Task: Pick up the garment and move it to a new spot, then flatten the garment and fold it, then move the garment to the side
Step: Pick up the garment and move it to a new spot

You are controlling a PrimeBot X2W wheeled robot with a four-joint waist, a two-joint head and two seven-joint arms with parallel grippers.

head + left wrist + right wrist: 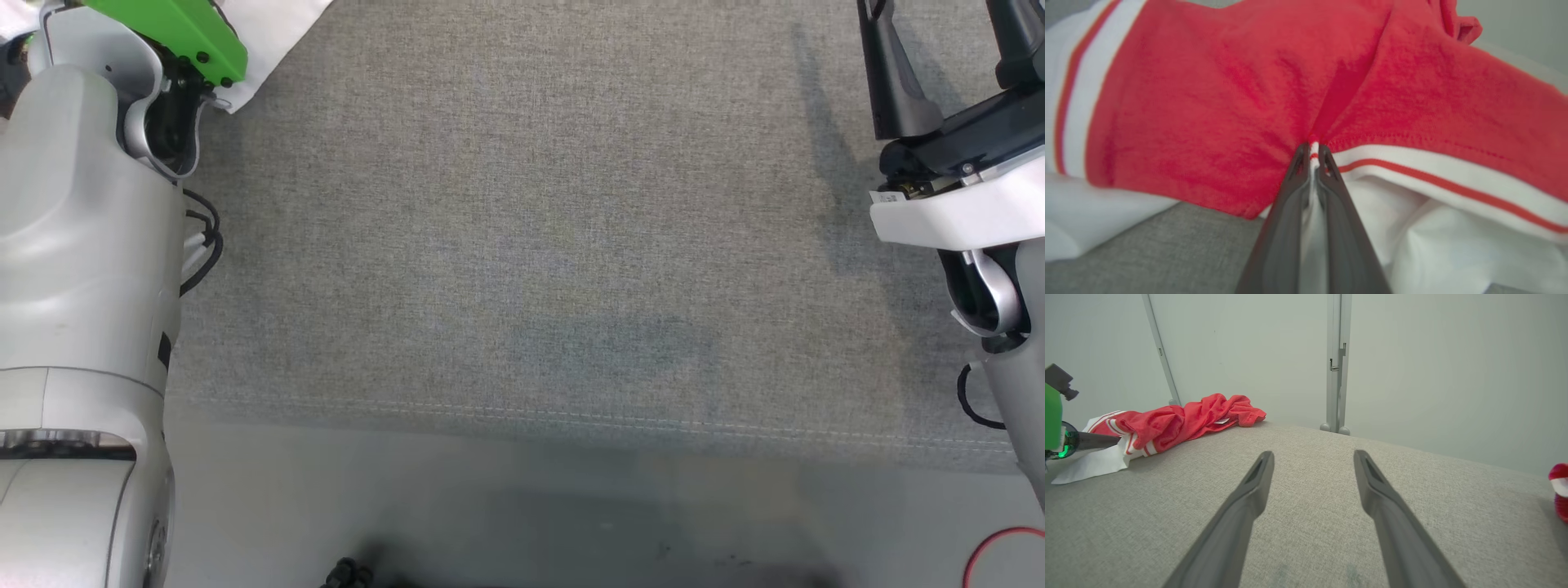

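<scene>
**Left claw pinched on the garment, right one wide apart over bare grey fabric**

Quick look at the setup. The surface (pixel 531 245) is covered in a grey woven cloth, kind of heathered, with a pale stitched seam (pixel 571 418) running along its near edge. Below that edge there's a smooth light grey floor (pixel 490 506), with a loop of red cable (pixel 1000 547) at the lower right corner.

The room behind is plain: a pale wall (pixel 1433 355), an upright metal post (pixel 1336 363) standing at the far edge of the surface, and a thinner slanted pole (pixel 1160 351) off to the left. A small red and white thing (pixel 1560 490) sits at the far right edge; can't tell what it is.

The garment (pixel 1180 420) is red with white striped bands and white parts, bunched up at the far left of the surface near the wall. The left claw (pixel 1312 153) is closed tight on it, fingertips clamped right on the white striped hem. The right claw (pixel 1312 457) has its fingers spread apart, holding nothing, above the bare right side of the surface and well apart from the garment.
</scene>
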